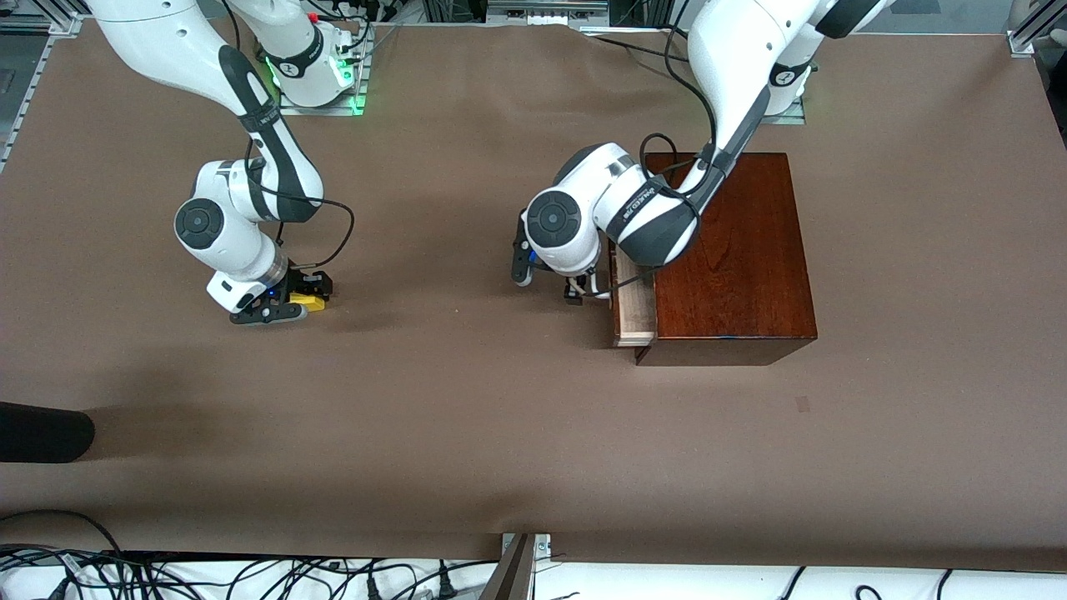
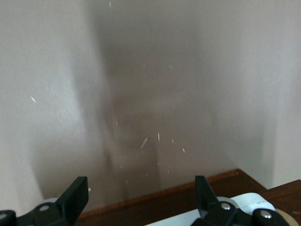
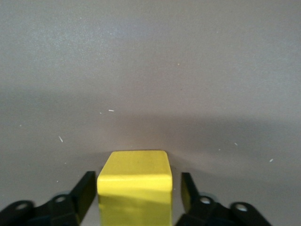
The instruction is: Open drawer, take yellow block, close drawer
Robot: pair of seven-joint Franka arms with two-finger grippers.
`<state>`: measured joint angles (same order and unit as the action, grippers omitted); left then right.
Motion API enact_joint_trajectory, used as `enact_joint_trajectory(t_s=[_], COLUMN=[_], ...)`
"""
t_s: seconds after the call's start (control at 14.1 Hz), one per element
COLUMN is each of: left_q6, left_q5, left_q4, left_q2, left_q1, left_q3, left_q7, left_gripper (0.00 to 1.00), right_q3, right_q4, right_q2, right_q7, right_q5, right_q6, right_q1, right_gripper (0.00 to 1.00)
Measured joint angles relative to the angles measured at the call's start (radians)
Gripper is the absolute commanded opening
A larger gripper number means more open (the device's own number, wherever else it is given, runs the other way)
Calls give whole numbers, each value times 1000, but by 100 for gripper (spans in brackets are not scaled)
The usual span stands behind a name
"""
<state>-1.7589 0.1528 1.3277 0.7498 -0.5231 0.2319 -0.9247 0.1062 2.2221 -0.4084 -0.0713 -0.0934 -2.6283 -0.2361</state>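
The wooden box (image 1: pixel 733 250) stands on the desk (image 1: pixel 467 433) toward the left arm's end. Its drawer (image 1: pixel 635 310) sticks out a little toward the right arm's end. The yellow block (image 1: pixel 307 300) is well apart from it, toward the right arm's end.

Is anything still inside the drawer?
The drawer stands only slightly open, showing a strip of pale wood with nothing on it. The rest is hidden inside the wooden box and under the left arm. The yellow block is between the right end effector's fingers.
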Motion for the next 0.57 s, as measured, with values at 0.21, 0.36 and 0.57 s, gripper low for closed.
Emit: enact_joint_trajectory(t_s=[0.21, 0.36, 0.57], left_q6=[44, 51, 51], left_q5=[42, 44, 44], left_q4=[0, 0, -4], left_q2=[-7, -11, -24], left_q1=[23, 37, 39], left_q3=[-10, -12, -12], left_q7=[-6, -10, 13], left_gripper=[100, 100, 100], right_q3=[2, 2, 2], right_q4=[-16, -41, -109], right_q2=[36, 101, 233], right_q7=[-1, -3, -6], right_q5=[0, 0, 1], right_q6=[3, 68, 254], right_q1=[4, 4, 5], right_gripper=[100, 100, 100])
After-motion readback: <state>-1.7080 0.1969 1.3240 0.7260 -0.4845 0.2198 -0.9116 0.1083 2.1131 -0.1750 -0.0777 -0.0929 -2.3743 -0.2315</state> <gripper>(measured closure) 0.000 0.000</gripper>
